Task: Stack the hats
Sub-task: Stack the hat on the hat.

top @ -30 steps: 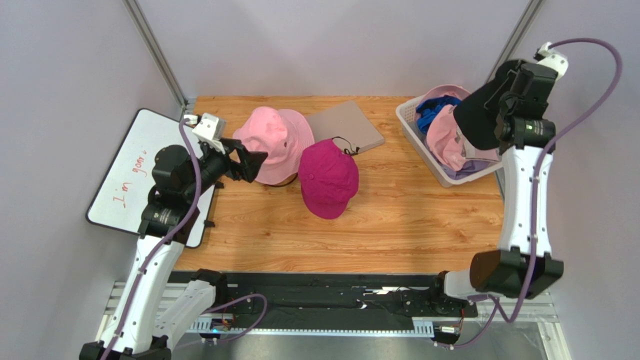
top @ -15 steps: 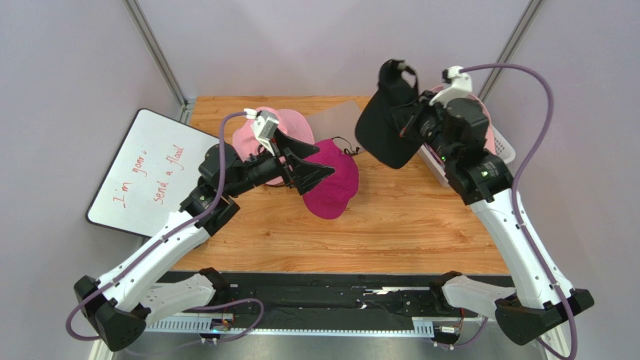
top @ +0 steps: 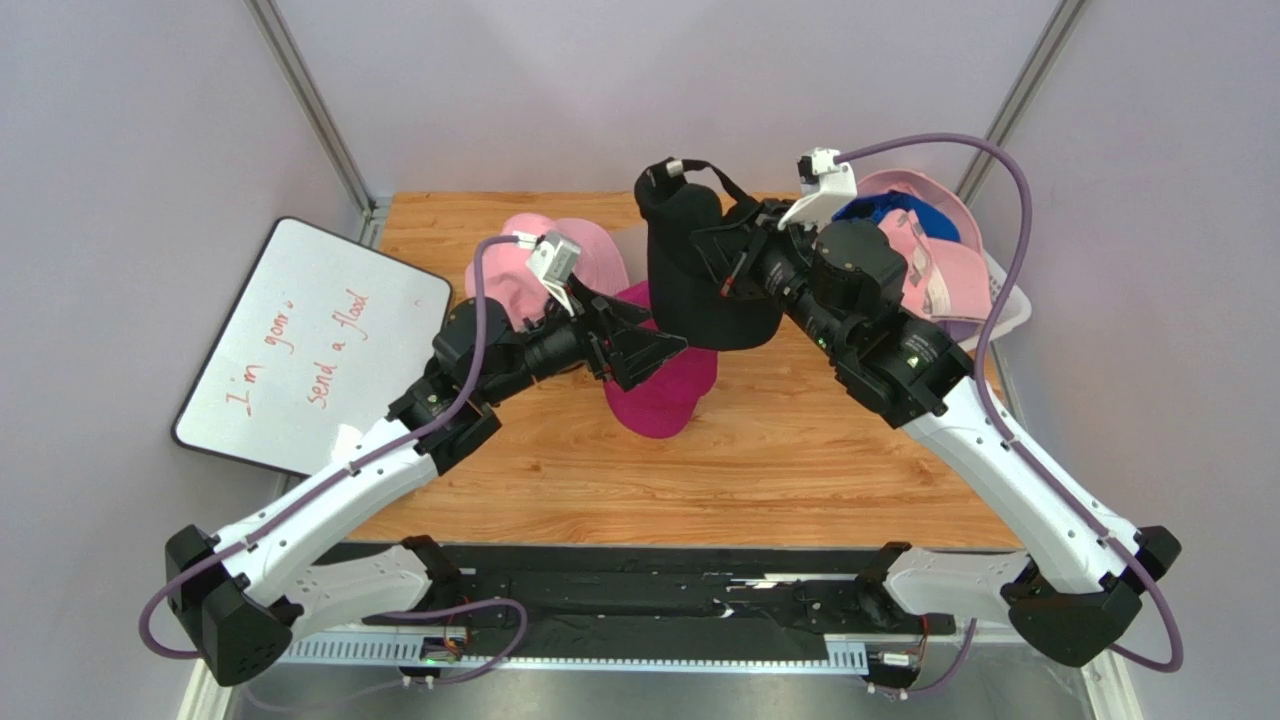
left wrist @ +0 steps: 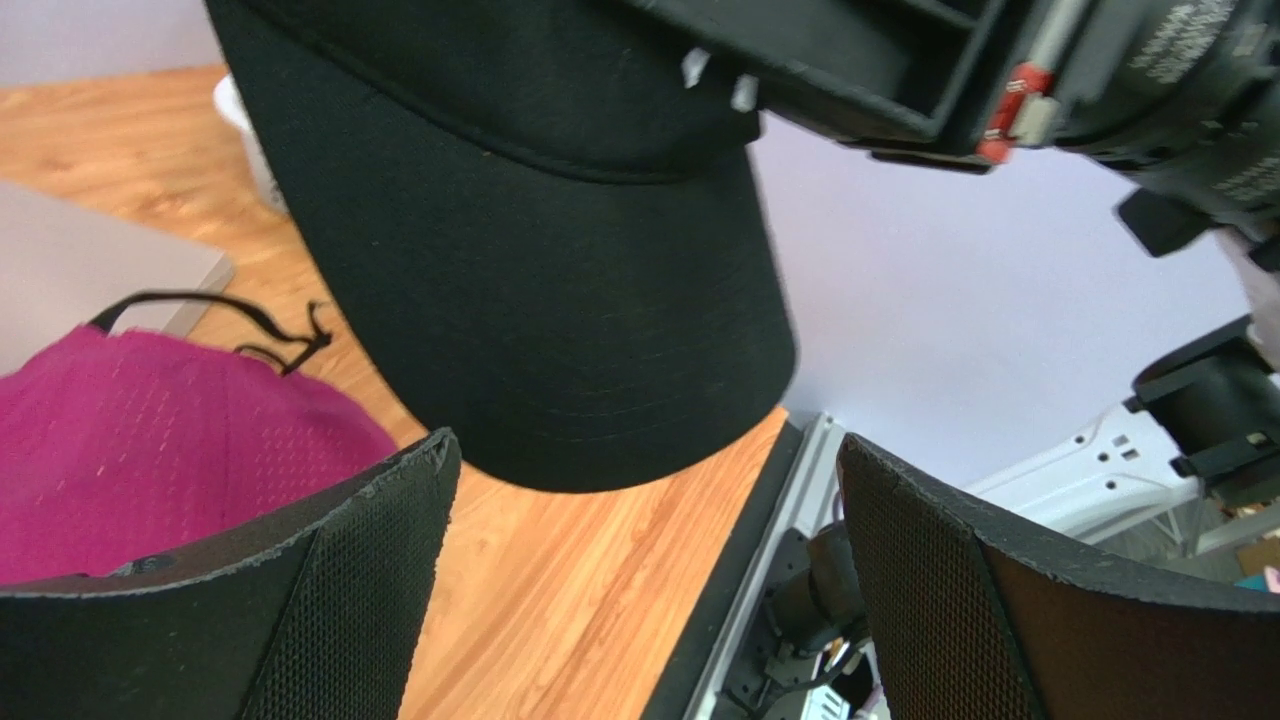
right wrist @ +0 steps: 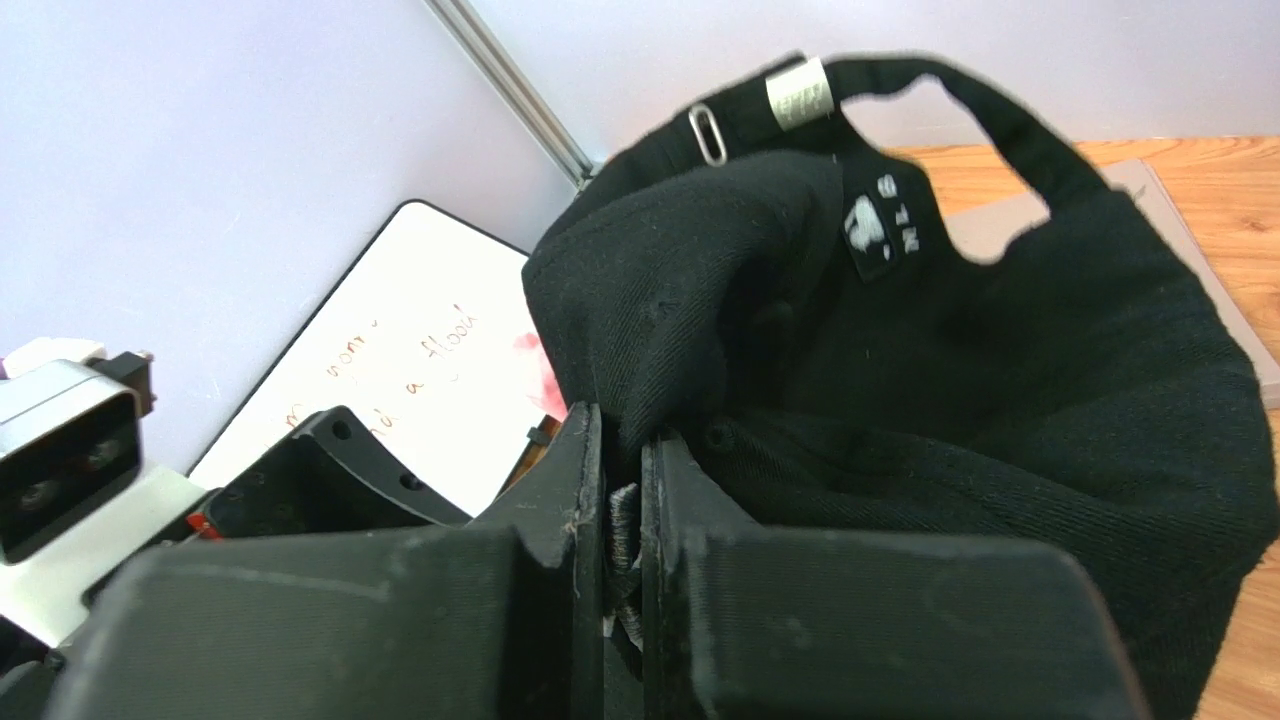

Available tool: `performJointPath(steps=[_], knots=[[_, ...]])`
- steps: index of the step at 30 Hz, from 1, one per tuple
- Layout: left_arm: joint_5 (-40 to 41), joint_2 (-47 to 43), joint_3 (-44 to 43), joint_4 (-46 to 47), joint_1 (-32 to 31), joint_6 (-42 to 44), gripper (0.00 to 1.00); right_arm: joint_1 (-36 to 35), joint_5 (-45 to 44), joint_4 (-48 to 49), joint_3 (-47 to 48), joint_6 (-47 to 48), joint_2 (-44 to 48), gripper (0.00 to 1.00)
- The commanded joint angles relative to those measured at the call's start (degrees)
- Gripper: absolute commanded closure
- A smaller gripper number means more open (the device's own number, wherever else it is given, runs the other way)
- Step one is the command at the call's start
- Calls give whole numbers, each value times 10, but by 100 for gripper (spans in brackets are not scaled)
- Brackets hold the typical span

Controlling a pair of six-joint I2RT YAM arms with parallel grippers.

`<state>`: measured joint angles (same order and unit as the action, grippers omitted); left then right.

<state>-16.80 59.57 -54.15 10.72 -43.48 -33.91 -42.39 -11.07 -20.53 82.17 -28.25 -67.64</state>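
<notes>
The right pincer (right wrist: 619, 450) was clamped tight on the crown fabric of the black cap (top: 694, 285), which hung in the air well above the magenta cap (top: 661, 402) at mid-bench. The left pincer (top: 649, 356) stood wide and empty beside the black brim. The step looked like the carry to the stack, and the next move called for bringing the black cap to the open left pincer for it to grip. Room was tight. The two wrists crowded together and the pink bucket hat (top: 507, 267) sat close behind, with free room only toward the near edge of the bench (top: 812, 480).
</notes>
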Motion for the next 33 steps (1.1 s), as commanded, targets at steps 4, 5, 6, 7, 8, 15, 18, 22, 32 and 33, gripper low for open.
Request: performJointPath(steps=[4,5,6,7,8,15,18,22,32,33], knots=[[36,-48,26,-18,-4,-14,1,-16,-55,46,57,16,-19,100],[35,-58,30,-15,-4,-23,1,-21,-60,51,57,19,-20,100],[32,-62,35,-16,-4,-27,1,-25,-68,53,59,23,-22,100],[29,-64,37,-18,-4,-34,1,-28,-81,52,67,29,-28,100],[20,-69,38,-16,-4,-36,1,-30,-81,45,72,30,-33,100],[21,-75,53,47,-4,-47,0,-72,-102,60,62,22,-44,100],[16,-58,51,67,-5,-58,0,-91,-119,68,59,19,-48,100],[28,-54,62,112,-4,-84,0,-118,-151,78,48,21,-49,100],[93,-96,84,127,-4,-87,20,-148,-194,81,4,13,-42,100],[97,-96,85,129,-4,-91,24,-152,-199,81,2,12,-42,100]])
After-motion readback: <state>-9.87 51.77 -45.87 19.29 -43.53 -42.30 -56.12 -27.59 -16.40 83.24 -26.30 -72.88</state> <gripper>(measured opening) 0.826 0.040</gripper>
